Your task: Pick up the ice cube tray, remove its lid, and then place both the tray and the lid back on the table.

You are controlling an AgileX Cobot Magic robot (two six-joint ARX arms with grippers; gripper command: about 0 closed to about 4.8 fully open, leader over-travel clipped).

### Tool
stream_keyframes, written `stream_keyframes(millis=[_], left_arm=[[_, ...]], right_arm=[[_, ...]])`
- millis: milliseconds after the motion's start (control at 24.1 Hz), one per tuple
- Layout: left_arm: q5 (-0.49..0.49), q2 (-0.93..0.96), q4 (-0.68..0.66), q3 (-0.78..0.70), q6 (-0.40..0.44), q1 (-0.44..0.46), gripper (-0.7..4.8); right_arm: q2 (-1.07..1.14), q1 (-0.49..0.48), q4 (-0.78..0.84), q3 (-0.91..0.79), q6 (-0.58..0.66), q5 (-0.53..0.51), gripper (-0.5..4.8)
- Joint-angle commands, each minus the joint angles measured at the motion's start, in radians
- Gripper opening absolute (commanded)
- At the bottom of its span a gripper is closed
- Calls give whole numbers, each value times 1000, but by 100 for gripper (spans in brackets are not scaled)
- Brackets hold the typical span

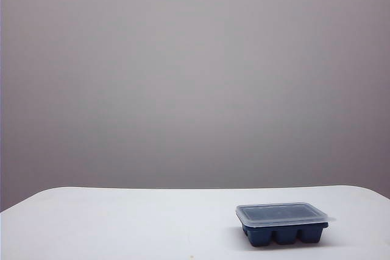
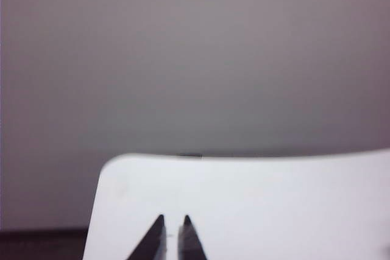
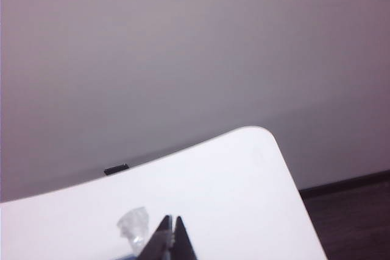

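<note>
The dark navy ice cube tray (image 1: 283, 233) stands on the white table (image 1: 122, 223) at the front right, with the translucent lid (image 1: 281, 214) resting on top. Neither gripper shows in the exterior view. In the left wrist view my left gripper (image 2: 173, 217) hovers over bare table (image 2: 274, 199) near a rounded corner, its tips a narrow gap apart and empty. In the right wrist view my right gripper (image 3: 172, 217) is shut, with nothing between its tips. A clear corner of the lid (image 3: 135, 222) shows just beside its fingers, apart from them.
A plain grey wall stands behind the table. A small dark object (image 2: 191, 156) sits at the table's far edge, also in the right wrist view as a dark object (image 3: 116, 169). Dark floor (image 3: 353, 217) lies beyond the table's rounded corner.
</note>
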Motion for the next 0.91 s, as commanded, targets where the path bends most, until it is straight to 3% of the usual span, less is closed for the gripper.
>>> stream_keyframes(millis=[42, 125, 166, 291, 457, 498, 623, 914], left_arm=[[3, 80, 55, 72, 23, 1, 34], [8, 164, 54, 160, 77, 1, 35], [8, 219, 54, 222, 123, 1, 35], [12, 297, 55, 297, 172, 1, 35], [216, 444, 114, 371, 233, 1, 35], [333, 505, 183, 374, 254, 0, 35], [461, 620, 296, 375, 265, 1, 35], [529, 912, 482, 375, 264, -2, 35]], right_arm=[[143, -10, 20, 107, -43, -23, -6], [291, -54, 18, 220, -50, -128, -6], [390, -106, 16, 296, -50, -239, -6], [527, -196, 24, 384, -51, -389, -6], [738, -358, 113, 438, -57, -680, -5], [818, -403, 161, 438, -58, -772, -5], [939, -431, 209, 438, -72, -834, 0], [1215, -394, 330, 438, -162, -932, 0]])
